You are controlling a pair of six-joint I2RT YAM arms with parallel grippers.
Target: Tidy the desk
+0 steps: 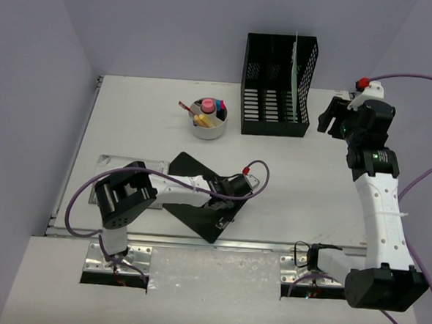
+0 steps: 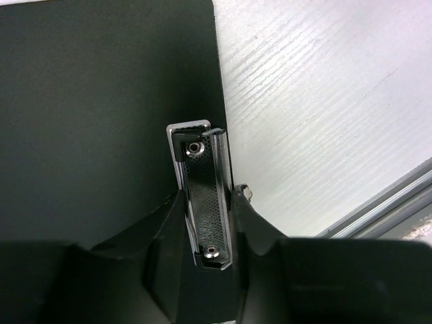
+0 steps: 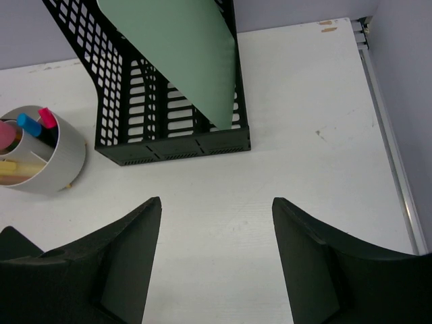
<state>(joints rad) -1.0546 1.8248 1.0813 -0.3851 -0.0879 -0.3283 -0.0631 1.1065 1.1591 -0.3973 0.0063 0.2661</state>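
A black clipboard [image 1: 198, 216] lies on the white desk [image 1: 310, 182] near its front edge. My left gripper [image 1: 244, 184] reaches low across the board. In the left wrist view its two fingers press both sides of the clipboard's metal clip [image 2: 202, 182], so the left gripper [image 2: 210, 194] is shut on it; the board [image 2: 101, 121] fills the left half and bare desk [image 2: 324, 101] the right. My right gripper [image 1: 334, 118] hangs at the far right beside the rack. In its wrist view the right gripper [image 3: 216, 200] stands open over bare desk [image 3: 304, 101], holding nothing.
A black mesh file rack [image 1: 278, 85] stands at the back with a pale green folder [image 1: 295, 75] upright in it; both the rack [image 3: 169, 101] and the folder [image 3: 175, 47] show in the right wrist view. A white cup [image 1: 209, 125] of pens sits left of it. A silver rail [image 1: 196, 241] lines the front edge.
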